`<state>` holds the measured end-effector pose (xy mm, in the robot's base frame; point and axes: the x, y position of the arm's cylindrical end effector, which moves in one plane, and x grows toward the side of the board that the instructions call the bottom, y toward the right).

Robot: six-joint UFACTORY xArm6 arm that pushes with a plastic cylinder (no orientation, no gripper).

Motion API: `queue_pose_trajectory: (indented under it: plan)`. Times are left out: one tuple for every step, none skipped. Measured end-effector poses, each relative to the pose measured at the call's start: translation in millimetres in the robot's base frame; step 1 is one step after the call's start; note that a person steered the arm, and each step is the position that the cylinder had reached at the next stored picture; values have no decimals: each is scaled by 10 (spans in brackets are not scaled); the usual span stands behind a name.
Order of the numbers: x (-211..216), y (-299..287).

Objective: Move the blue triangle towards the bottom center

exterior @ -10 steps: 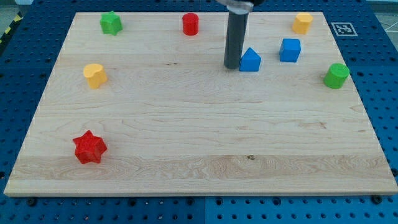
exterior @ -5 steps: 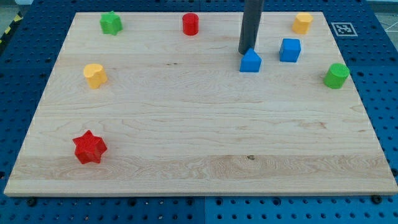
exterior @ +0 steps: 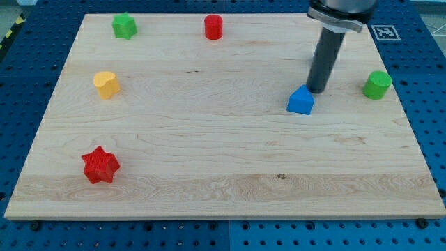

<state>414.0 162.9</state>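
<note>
The blue triangle [exterior: 300, 101] lies on the wooden board [exterior: 209, 139], right of centre and a little above mid-height. My tip [exterior: 318, 91] rests on the board at the triangle's upper right corner, touching it or very nearly so. The dark rod rises from there towards the view's top right.
A green cylinder [exterior: 377, 84] stands near the right edge. A red cylinder [exterior: 213, 27] and a green star [exterior: 124, 26] are along the top. A yellow block [exterior: 106, 84] is at the left and a red star [exterior: 100, 165] at the lower left. The rod hides whatever lies behind it.
The rod went from the triangle's left to above it, then to its upper right. The triangle slid down and right. The blue cube and top-right yellow block no longer show.
</note>
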Motion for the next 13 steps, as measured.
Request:
queue_pose_trajectory:
  plan:
    - [364,-67]
    - [547,-421]
    - [566,-577]
    - [448,-254]
    - [140,-187]
    - [46,-347]
    - [291,-648]
    - [638,-822]
    - [893,-847]
    - [835,-736]
    - [597,-726]
    - [415,-740]
    - [397,-941]
